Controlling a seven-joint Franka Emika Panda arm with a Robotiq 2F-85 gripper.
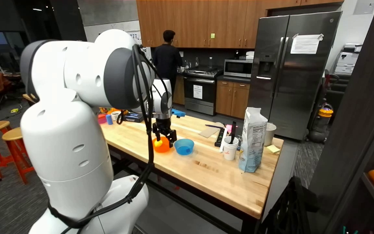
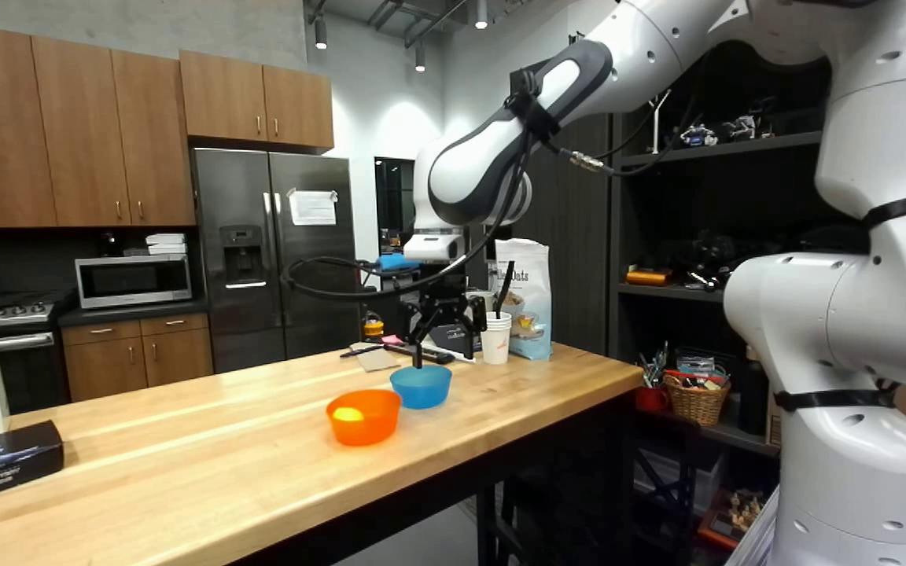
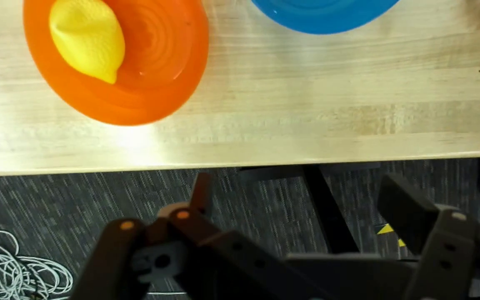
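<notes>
See a wooden table [image 2: 185,472] in both exterior views. Find a black gripper [image 3: 298,189] with jaws spread wide apart, near an orange bowl [image 2: 368,428] and a blue bowl [image 2: 424,393] on the table. Spot 1 yellow lemon [image 3: 88,39] lying inside the orange bowl.

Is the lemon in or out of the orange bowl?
In. The wrist view looks down on the lemon inside the orange bowl; both exterior views show its yellow there too.
</notes>
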